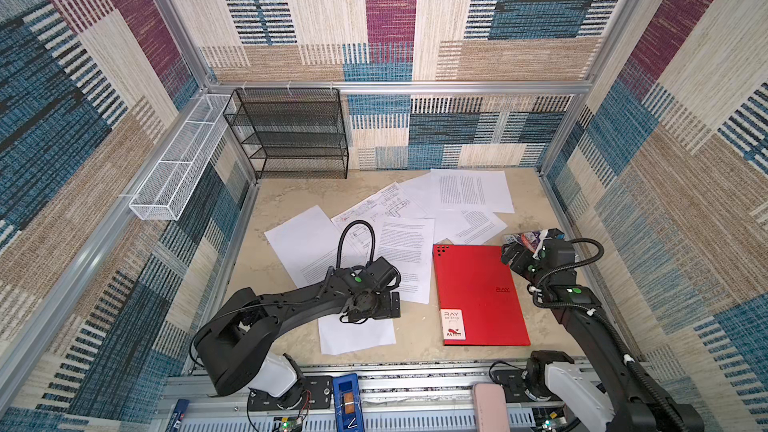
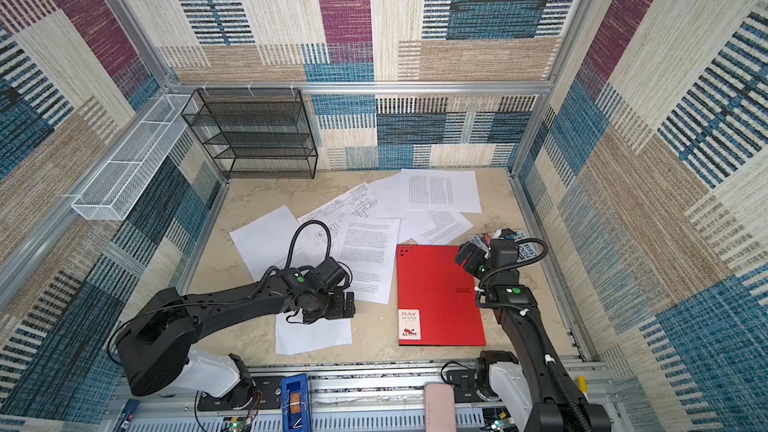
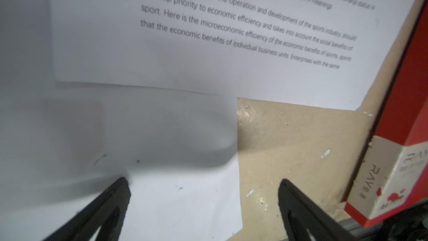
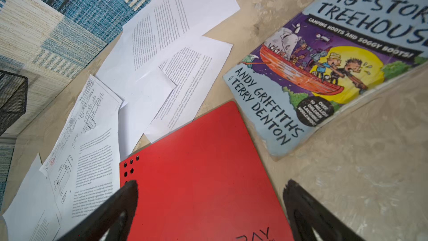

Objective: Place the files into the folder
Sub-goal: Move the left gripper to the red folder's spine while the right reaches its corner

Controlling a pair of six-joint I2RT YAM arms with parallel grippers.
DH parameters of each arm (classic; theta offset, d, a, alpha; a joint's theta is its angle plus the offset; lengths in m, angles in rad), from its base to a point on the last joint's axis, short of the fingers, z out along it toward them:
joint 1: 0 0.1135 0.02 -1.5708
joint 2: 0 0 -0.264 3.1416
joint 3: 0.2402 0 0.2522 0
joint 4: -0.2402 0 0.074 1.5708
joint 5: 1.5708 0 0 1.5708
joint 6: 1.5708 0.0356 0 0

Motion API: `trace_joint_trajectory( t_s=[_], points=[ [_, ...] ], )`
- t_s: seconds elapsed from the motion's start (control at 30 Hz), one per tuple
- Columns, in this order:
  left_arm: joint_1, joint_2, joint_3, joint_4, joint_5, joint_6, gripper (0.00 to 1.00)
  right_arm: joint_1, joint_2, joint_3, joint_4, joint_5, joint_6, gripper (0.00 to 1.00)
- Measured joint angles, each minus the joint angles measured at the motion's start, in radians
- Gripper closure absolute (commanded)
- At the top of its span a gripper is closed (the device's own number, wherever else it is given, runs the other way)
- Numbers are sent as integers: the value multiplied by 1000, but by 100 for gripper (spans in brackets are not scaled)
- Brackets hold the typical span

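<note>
The files are several loose white sheets spread over the table's middle and back: a printed text sheet [image 1: 409,251] [image 3: 208,42], a sheet of line drawings [image 1: 384,203] [image 4: 78,121], and a blank sheet [image 1: 357,336] [image 3: 180,205] near the front. The closed red folder [image 1: 478,288] [image 2: 436,284] [image 4: 203,170] lies flat at the right, its white label [image 3: 379,181] toward the front. My left gripper [image 1: 388,305] [image 3: 203,180] hangs open just over the blank sheet's edge, left of the folder. My right gripper [image 1: 513,255] [image 4: 210,181] is open above the folder's far right part, holding nothing.
A colourful paperback book [image 1: 528,238] [image 4: 335,66] lies just beyond the folder's far right corner, under the right arm. A black mesh shelf [image 1: 291,135] stands at the back left, and a white mesh basket [image 1: 178,160] hangs on the left wall. Patterned walls enclose the table.
</note>
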Motion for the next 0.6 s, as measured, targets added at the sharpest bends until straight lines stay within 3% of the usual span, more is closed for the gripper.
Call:
trace_joint_trajectory(
  t_s=[0.23, 0.43, 0.6],
  points=[
    [6, 81, 14, 23, -24, -60, 1, 0, 16, 0, -2, -32, 0, 0],
    [82, 166, 91, -34, 24, -126, 0, 0, 11, -2, -3, -43, 0, 0],
    [190, 328, 255, 117, -116, -36, 0, 0, 20, -22, 2, -76, 8, 0]
  ],
)
